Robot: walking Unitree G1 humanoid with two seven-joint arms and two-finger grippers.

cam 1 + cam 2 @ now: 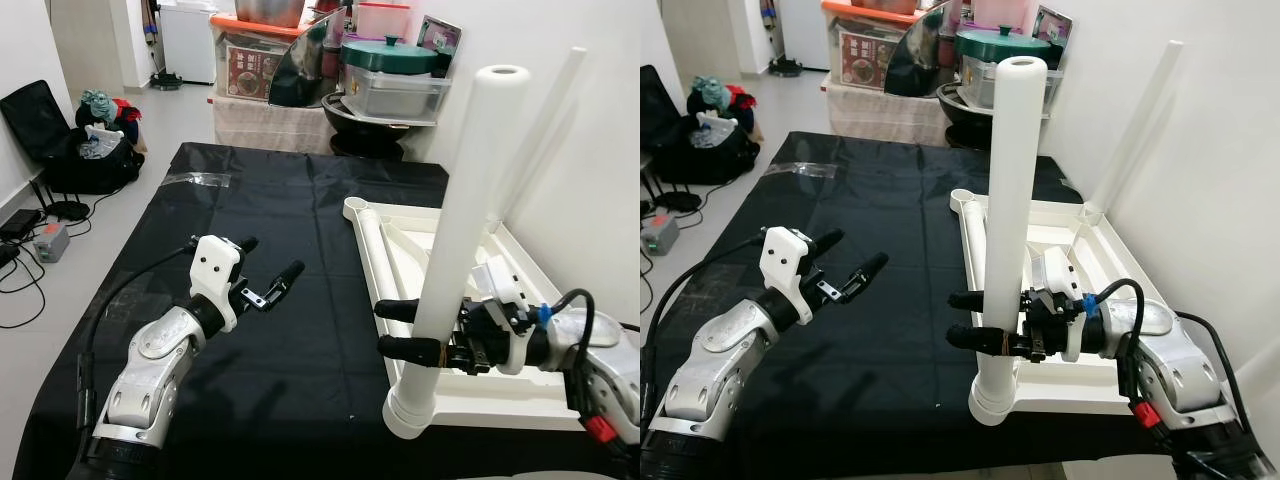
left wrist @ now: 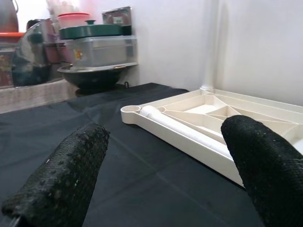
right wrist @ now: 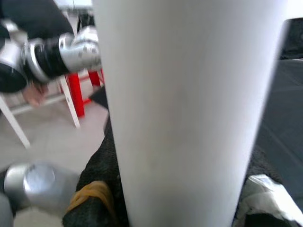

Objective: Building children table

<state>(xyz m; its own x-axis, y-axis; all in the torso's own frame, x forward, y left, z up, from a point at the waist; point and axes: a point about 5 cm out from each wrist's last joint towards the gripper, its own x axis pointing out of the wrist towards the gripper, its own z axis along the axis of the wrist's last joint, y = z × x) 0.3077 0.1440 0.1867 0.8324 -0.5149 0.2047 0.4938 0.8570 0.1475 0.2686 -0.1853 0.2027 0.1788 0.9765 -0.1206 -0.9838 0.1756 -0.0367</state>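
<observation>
A white plastic table leg [image 1: 455, 240], a smooth round tube, is standing upright with its long axis vertical and its foot sitting in the socket at the near corner of the upturned tabletop [image 1: 520, 395]. The right gripper [image 1: 400, 328] is clamping the leg low on its shaft: its two black fingers are reaching in from the tabletop side, one just above the other, and are pressed against the tube a little above the socket collar. In the right wrist view the leg [image 3: 189, 109] is lying directly between the fingers, close against the camera.

The tabletop is a cream moulded plastic tray, lying underside up with raised ribs dividing it into triangular pockets, and it is resting along the right edge of a black sheet [image 1: 290, 240] spread over a table. A second leg [image 1: 378, 250] is lying flat along the tabletop's left rim, its long axis running away from the robot. A third leg [image 1: 545, 120] is standing at the far right corner, beside the white wall.

The left gripper [image 1: 265, 272] is hovering over the black sheet, well apart from the tabletop, its textured black fingers spread wide and holding nothing. The right arm is plainly the nearer one to the upright leg.
</observation>
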